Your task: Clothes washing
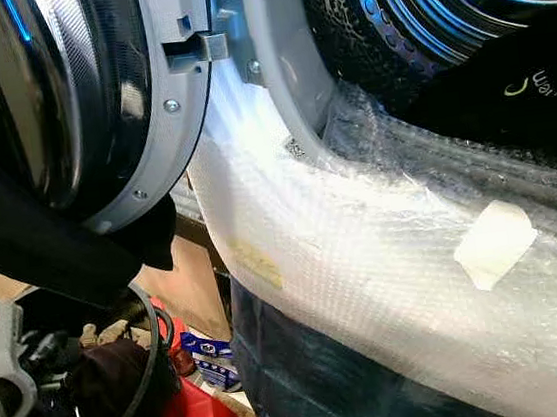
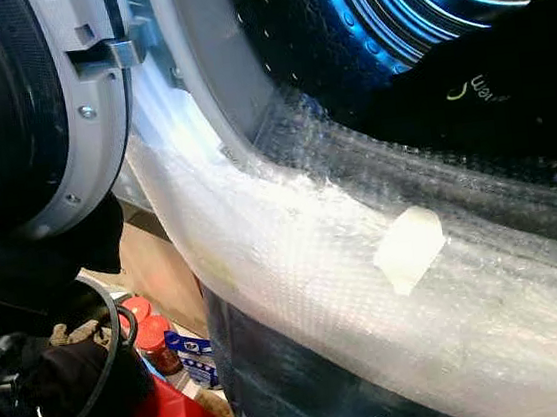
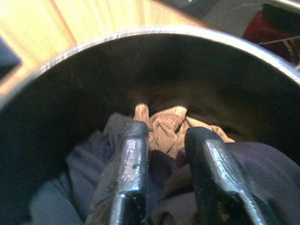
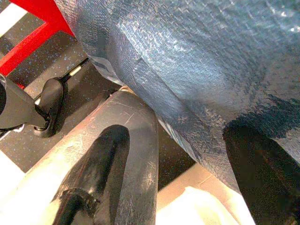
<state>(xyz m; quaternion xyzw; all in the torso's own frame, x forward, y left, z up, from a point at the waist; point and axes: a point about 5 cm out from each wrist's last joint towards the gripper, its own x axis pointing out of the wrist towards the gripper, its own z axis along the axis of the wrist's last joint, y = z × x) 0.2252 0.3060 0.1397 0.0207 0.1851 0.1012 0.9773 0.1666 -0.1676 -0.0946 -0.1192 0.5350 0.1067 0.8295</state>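
Bubble wrap (image 1: 385,257) is seen taped over the front of the washing machine, whose door (image 1: 95,99) is swung open and whose blue-lit drum (image 2: 416,2) already holds a dark garment (image 2: 506,82), so loading is judged part done, with more clothes (image 3: 168,126) left in the dark basket (image 1: 130,407) beside the machine. The left gripper (image 3: 164,154) is reached down into that basket, its fingers parted slightly over a beige and dark bundle, nothing yet clamped. The right gripper (image 4: 187,159) is hung low beside the machine's wrapped side, fingers spread wide and empty.
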